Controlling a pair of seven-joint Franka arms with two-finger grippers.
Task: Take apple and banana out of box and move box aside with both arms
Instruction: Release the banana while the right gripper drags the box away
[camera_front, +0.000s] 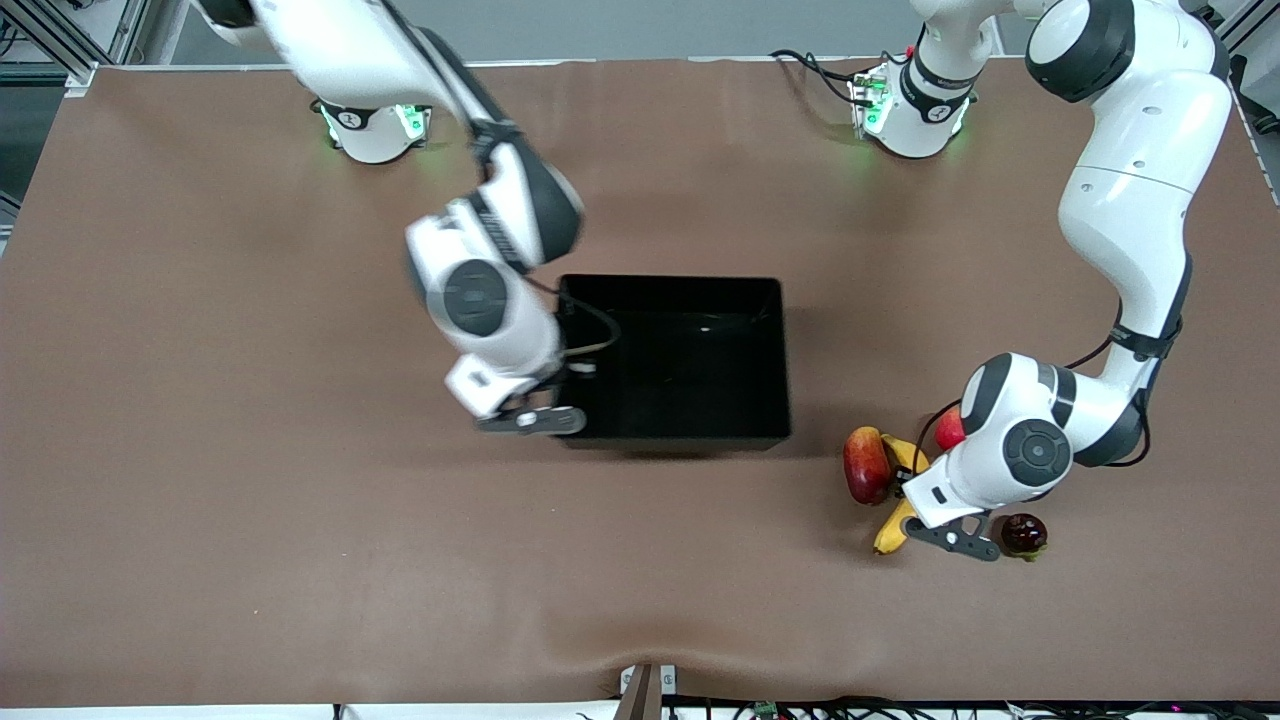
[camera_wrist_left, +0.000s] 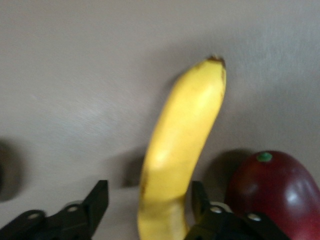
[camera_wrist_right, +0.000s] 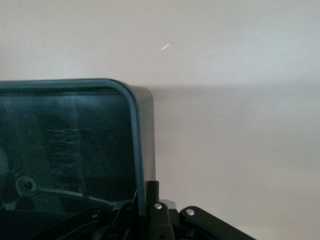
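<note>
The yellow banana (camera_front: 893, 512) lies on the table at the left arm's end, with my left gripper (camera_front: 908, 482) low over its middle. In the left wrist view that gripper (camera_wrist_left: 149, 200) is open, one finger on each side of the banana (camera_wrist_left: 185, 145). A small dark purple fruit (camera_front: 1023, 534) sits beside the banana, nearer the front camera. The black open-topped box (camera_front: 770, 350) stands mid-table. My right gripper (camera_front: 566, 378) is shut on its wall at the right arm's end, and the right wrist view shows the box rim (camera_wrist_right: 131, 107) running into the closed gripper (camera_wrist_right: 148, 196).
An oval red-and-yellow fruit (camera_front: 866, 465) touches the banana on the box side and also shows in the left wrist view (camera_wrist_left: 280, 192). A pink-red round fruit (camera_front: 948, 428) is half hidden under the left arm. Brown table (camera_front: 300, 560) spreads widely around the box.
</note>
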